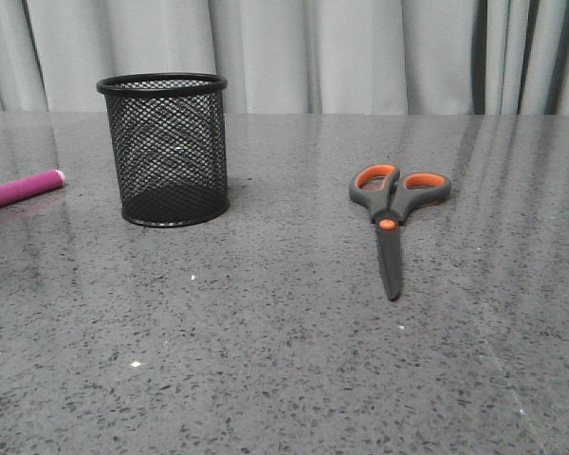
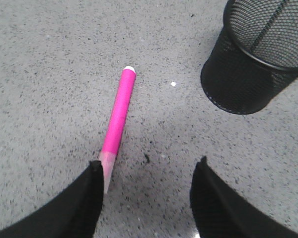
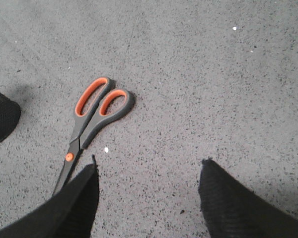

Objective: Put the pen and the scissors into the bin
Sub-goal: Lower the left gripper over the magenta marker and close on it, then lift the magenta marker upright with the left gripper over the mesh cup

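**Pen, bin and scissors: how each is likely to handle**

Pen (image 1: 21, 189) is found at the far left of the table (image 1: 284, 379), lying flat with only its white-tipped end inside the front view; the tip points right, toward the bin (image 1: 168, 150). A slim, stiff magenta cylinder is shown, judged light and smooth, so it may roll or slip if pinched off-centre. A hold across the middle of the barrel is advised. In the left wrist view the left gripper (image 2: 146, 168) is seen with its fingers partly open and nothing between them, one finger just beside the pen's near end.

The bin stands upright, right of the pen and well apart from the scissors (image 1: 394, 210). Black wire mesh with a solid rim and base band is shown; it is judged light and easily tipped by a knock at the rim.

The scissors lie flat, right of centre, blades closed and pointing toward the near edge, handles toward the far side. Dark grey handles lined in orange and an orange pivot dot are visible. Rigid and heavier than the pen, they are best taken across the narrow part near the pivot, since the thin blades lie flush with the table. The right gripper (image 3: 148, 166) is held open and empty, the blades beside one finger.
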Tool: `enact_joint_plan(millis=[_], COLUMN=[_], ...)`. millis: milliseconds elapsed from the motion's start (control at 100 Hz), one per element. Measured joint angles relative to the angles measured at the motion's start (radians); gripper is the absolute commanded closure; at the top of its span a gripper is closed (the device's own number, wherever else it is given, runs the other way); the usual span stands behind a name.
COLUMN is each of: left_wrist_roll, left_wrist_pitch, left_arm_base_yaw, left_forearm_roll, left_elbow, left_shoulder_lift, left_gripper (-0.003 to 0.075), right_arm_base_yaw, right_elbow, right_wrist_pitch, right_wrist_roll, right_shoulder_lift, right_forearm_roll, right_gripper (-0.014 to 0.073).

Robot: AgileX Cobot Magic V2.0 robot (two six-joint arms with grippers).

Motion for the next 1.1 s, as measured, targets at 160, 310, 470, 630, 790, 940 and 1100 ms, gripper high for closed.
enact_joint_plan(millis=[160, 310, 470, 630, 790, 940, 1100], left_wrist_roll=[0.048, 0.11, 0.166, 0.177, 0.181, 0.181, 0.181], left_wrist_pitch=[0.028, 0.061, 0.084, 0.084, 0.088, 0.105, 0.111], left_arm_base_yaw=[0.0, 0.0, 0.0, 0.0, 0.0, 0.0, 0.0], left_forearm_roll=[0.0, -0.001, -0.011, -0.011, -0.002, 0.02, 0.038], left_elbow=[-0.079, -0.146, -0.208, -0.262, -0.304, -0.318, -0.318], left_shoulder_lift=[0.147, 0.281, 0.4, 0.477, 0.535, 0.578, 0.605], left_gripper=[0.0353, 0.0353, 0.0353, 0.0353, 0.0353, 0.0353, 0.0353], right_arm_base_yaw=[0.0, 0.0, 0.0, 0.0, 0.0, 0.0, 0.0], right_elbow=[0.0, 0.0, 0.0, 0.0, 0.0, 0.0, 0.0], right_wrist_pitch=[0.015, 0.014, 0.015, 0.017, 0.017, 0.017, 0.017], right_wrist_roll=[-0.01, -0.014, -0.016, -0.018, -0.022, -0.024, -0.024], right_shoulder_lift=[0.0, 0.0, 0.0, 0.0, 0.0, 0.0, 0.0], right_forearm_roll=[0.0, 0.0, 0.0, 0.0, 0.0, 0.0, 0.0], right_gripper=[0.0197, 0.0197, 0.0197, 0.0197, 0.0197, 0.0197, 0.0197])
